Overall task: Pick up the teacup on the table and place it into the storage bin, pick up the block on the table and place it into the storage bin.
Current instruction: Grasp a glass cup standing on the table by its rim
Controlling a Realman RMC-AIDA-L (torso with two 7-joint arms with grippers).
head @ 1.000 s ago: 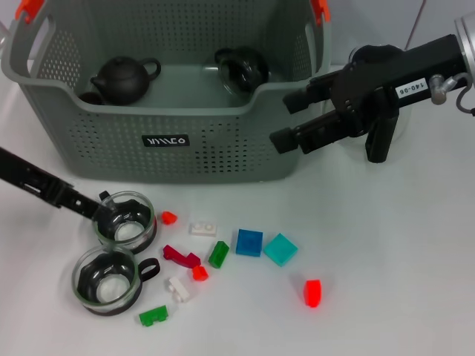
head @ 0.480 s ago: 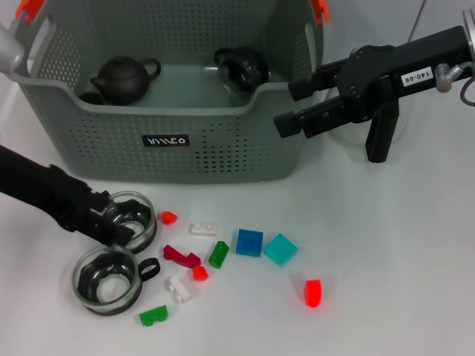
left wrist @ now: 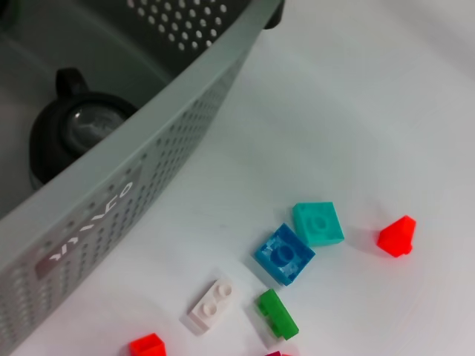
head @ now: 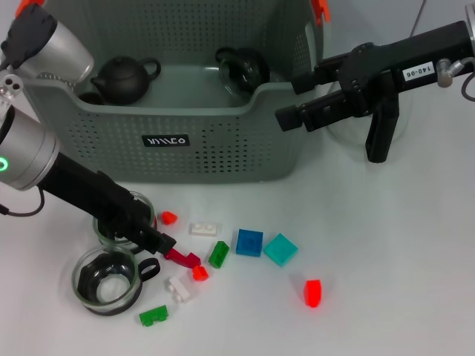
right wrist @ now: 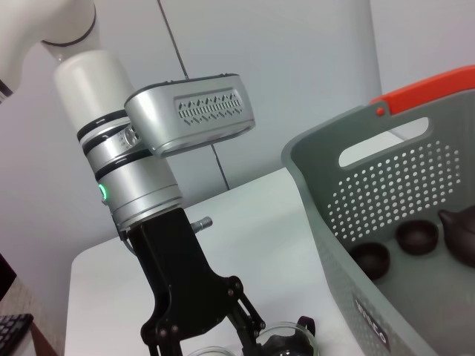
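Note:
Two glass teacups stand at the front left: one (head: 110, 279) is in full view, the other (head: 119, 216) is mostly hidden under my left gripper (head: 158, 240). That gripper hangs low between the hidden cup and a magenta block (head: 182, 257). Several blocks lie scattered to its right: blue (head: 249, 242), teal (head: 280, 249), green (head: 218, 254), white (head: 202, 229) and red (head: 312, 293). The grey storage bin (head: 185, 111) stands behind them. My right gripper (head: 293, 98) is open with nothing in it, in the air at the bin's right front corner.
Inside the bin are a black teapot (head: 122, 78) and a tipped-over glass teacup with a black holder (head: 241, 68). The right wrist view shows small dark cups (right wrist: 369, 259) there too. More small blocks (head: 153, 316) lie near the front cup.
My left arm has swung in from the left, and its gripper has passed over the rear teacup towards the magenta block. The right gripper has risen slightly beside the bin.

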